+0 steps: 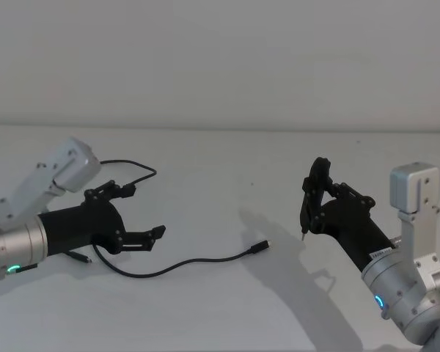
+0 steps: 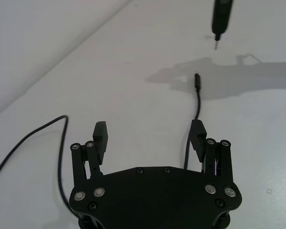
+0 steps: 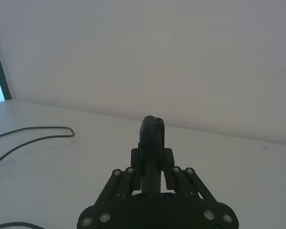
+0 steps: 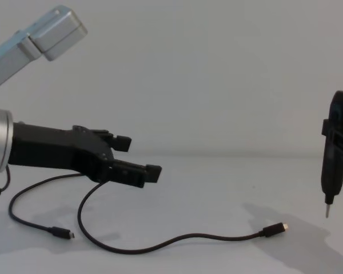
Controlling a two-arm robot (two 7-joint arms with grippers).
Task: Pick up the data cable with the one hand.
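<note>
Head view, left claw [image 1: 145, 210] wide above data cable [image 1: 227, 257], right claw [image 1: 324, 199] gripping pointed tool [image 1: 309, 204] near plug [image 1: 261, 247].

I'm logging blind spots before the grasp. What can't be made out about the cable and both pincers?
- Head view: middle stretch of the thin black data cable, hidden behind the open left pincer.
- Chest view: connector type of its small metal-tipped plug, too small.
- Right wrist view: tip of the slim dark pointed tool, hidden behind the right pincer shut on it.
</note>
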